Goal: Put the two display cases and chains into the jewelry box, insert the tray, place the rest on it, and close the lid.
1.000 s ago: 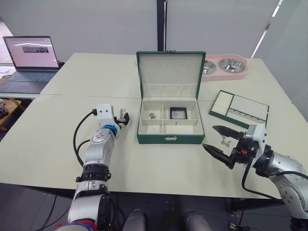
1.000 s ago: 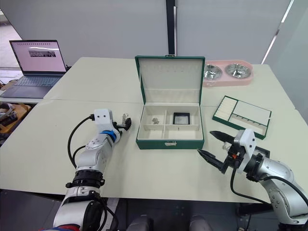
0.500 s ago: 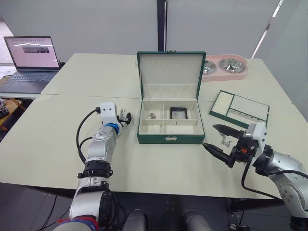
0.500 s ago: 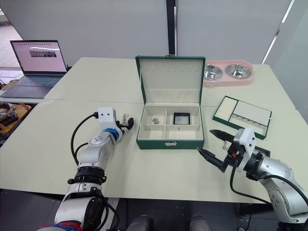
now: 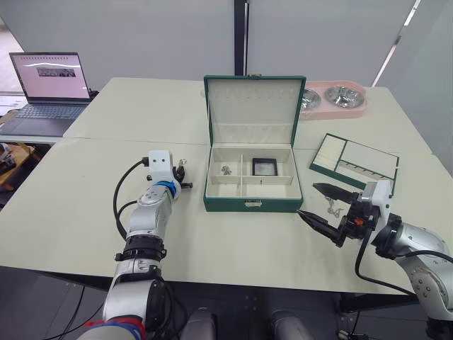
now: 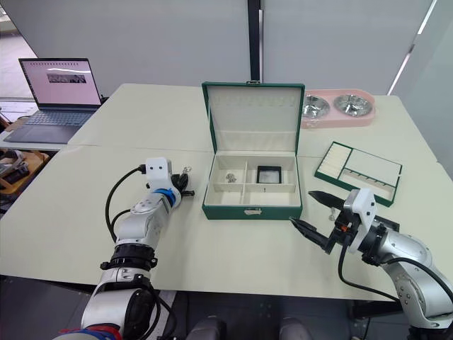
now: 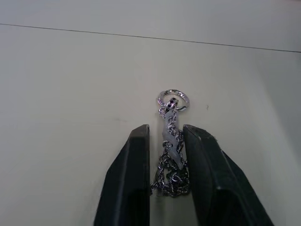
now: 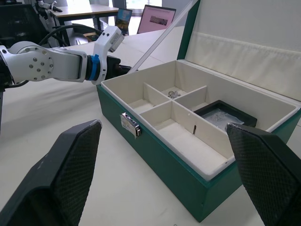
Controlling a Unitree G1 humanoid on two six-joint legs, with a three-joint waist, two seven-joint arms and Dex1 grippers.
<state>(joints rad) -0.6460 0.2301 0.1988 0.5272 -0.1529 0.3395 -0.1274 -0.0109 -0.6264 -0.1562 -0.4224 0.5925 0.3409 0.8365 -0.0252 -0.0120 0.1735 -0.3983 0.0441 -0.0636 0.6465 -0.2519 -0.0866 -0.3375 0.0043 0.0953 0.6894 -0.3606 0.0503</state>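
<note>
While the jewelry box (image 5: 252, 180) sits open in the middle of the table (image 5: 85, 212) with its lid (image 5: 253, 110) standing upright, I can read its four cream compartments. The rear left one holds a small silver chain (image 5: 224, 169); the rear right one holds a black-framed display case (image 5: 263, 166) lying flat. Both front compartments look bare, apart from a tiny dark mark on the divider that I cannot identify. To the box's right, the tray (image 5: 353, 162) rests on the table, and I see nothing in its slots. Behind it stands a pink double pet bowl (image 5: 333, 99), with a laptop (image 5: 48, 92) at the far left.

My left gripper (image 7: 165, 141) is just left of the box, low over the table, its fingers narrowed around a second chain (image 7: 170, 160) with the ring clasp poking out past the tips; whether the pads actually pinch it I cannot tell. My right gripper (image 5: 322, 205) hovers right of the box's front corner, spread wide and holding nothing. A third chain (image 5: 330, 207) lies on the table just beside it.

Compared with a second ago, my left gripper has shifted a little towards the box, while the right one has stayed where it was.
</note>
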